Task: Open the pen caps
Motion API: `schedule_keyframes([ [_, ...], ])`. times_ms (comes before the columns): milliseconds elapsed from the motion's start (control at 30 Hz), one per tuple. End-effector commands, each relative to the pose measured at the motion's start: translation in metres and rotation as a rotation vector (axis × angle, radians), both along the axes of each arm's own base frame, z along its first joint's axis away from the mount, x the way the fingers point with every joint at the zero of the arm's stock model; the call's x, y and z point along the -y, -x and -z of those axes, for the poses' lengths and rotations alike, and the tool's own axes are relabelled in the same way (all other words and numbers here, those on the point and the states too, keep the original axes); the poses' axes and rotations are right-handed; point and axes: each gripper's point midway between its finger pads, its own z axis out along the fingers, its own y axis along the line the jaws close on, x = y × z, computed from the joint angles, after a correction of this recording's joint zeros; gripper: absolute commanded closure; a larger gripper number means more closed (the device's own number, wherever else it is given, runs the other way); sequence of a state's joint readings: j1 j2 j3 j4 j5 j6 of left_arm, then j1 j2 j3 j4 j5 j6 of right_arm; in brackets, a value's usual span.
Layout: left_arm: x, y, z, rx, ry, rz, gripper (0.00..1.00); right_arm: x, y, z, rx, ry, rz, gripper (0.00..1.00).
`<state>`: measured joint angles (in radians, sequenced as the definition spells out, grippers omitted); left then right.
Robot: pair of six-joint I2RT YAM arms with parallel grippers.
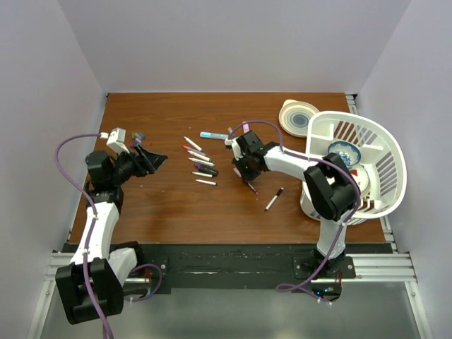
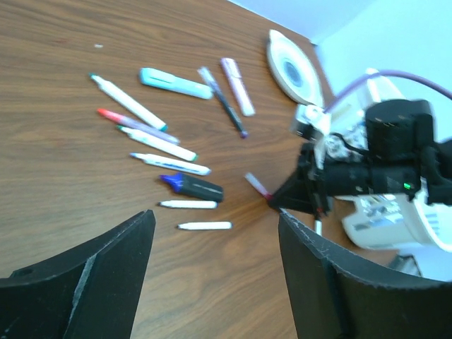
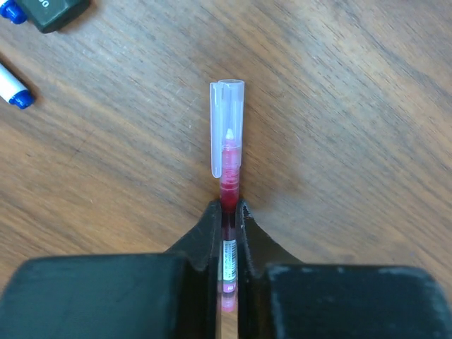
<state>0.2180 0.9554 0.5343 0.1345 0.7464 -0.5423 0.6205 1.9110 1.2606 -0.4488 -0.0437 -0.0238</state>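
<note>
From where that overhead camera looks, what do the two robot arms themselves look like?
Both the left arm and the right arm have smooth white links joined by bulky black joints. A purple cable loops along each. Each ends in a black two-finger gripper; on the left gripper, the fingers are broad and curved.

A clear cap (image 3: 227, 127) sits on the red pen (image 3: 229, 187), flat on the wooden table (image 3: 353, 106); coloured nibs (image 2: 106, 113) tip the pens (image 2: 159, 143) fanned alongside.
</note>
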Motion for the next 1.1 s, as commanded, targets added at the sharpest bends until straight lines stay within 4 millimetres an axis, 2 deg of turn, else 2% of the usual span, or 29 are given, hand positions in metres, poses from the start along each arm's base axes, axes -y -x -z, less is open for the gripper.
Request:
schedule_keyframes([
  [0,0.028,0.009,-0.021,0.104,0.066,0.148,0.24,0.005,-0.011,-0.007,-0.001,-0.029,0.037,1.00],
  [67,0.043,0.015,-0.013,0.059,0.111,0.195,0.22,0.003,-0.012,-0.019,0.001,-0.081,0.026,1.00],
  [133,0.059,0.022,-0.017,0.048,0.179,0.230,0.22,-0.006,-0.004,-0.045,-0.023,-0.224,-0.054,1.00],
  [167,0.064,0.027,-0.010,0.027,0.208,0.236,0.21,-0.009,-0.001,-0.057,-0.027,-0.277,-0.086,1.00],
  [200,0.070,0.029,-0.017,0.062,0.226,0.244,0.21,-0.021,0.013,-0.074,-0.081,-0.417,-0.173,1.00],
  [267,0.087,0.034,-0.014,0.014,0.303,0.223,0.19,-0.028,0.030,-0.100,-0.075,-0.542,-0.285,1.00],
  [300,0.094,0.035,-0.022,0.043,0.325,0.223,0.19,-0.030,0.036,-0.108,-0.081,-0.589,-0.312,1.00],
  [333,0.105,0.036,-0.023,0.015,0.372,0.198,0.18,-0.035,0.051,-0.122,-0.100,-0.669,-0.377,1.00],
  [433,0.126,0.036,-0.022,-0.025,0.435,0.150,0.15,-0.043,0.061,-0.137,-0.115,-0.761,-0.410,1.00],
  [567,0.146,0.029,-0.019,-0.115,0.499,0.069,0.10,-0.046,0.064,-0.140,-0.125,-0.792,-0.410,1.00],
  [600,0.149,0.026,-0.008,-0.173,0.502,0.040,0.10,-0.046,0.063,-0.140,-0.126,-0.792,-0.404,1.00],
  [667,0.157,0.020,-0.008,-0.201,0.501,0.006,0.09,-0.046,0.062,-0.139,-0.127,-0.790,-0.389,1.00],
  [700,0.162,0.018,0.006,-0.254,0.476,-0.024,0.09,-0.047,0.063,-0.139,-0.127,-0.787,-0.392,1.00],
  [733,0.167,0.013,0.001,-0.259,0.474,-0.036,0.09,-0.048,0.064,-0.139,-0.129,-0.785,-0.391,1.00],
  [800,0.175,0.009,0.022,-0.342,0.433,-0.086,0.10,-0.050,0.065,-0.141,-0.113,-0.774,-0.394,1.00],
  [833,0.180,0.003,0.016,-0.350,0.433,-0.095,0.12,-0.051,0.067,-0.141,-0.110,-0.769,-0.399,1.00],
  [900,0.190,0.001,0.028,-0.389,0.401,-0.099,0.15,-0.053,0.068,-0.139,-0.102,-0.750,-0.399,1.00],
  [967,0.200,-0.001,0.023,-0.388,0.407,-0.080,0.18,-0.054,0.067,-0.135,-0.101,-0.734,-0.391,1.00],
  [1000,0.201,-0.005,0.028,-0.389,0.388,-0.110,0.20,-0.054,0.066,-0.133,-0.098,-0.725,-0.384,1.00],
  [1033,0.205,-0.009,0.022,-0.382,0.386,-0.115,0.24,-0.054,0.064,-0.133,-0.093,-0.715,-0.377,1.00],
  [1067,0.205,-0.008,0.030,-0.409,0.356,-0.131,0.28,-0.053,0.064,-0.132,-0.091,-0.708,-0.372,1.00],
])
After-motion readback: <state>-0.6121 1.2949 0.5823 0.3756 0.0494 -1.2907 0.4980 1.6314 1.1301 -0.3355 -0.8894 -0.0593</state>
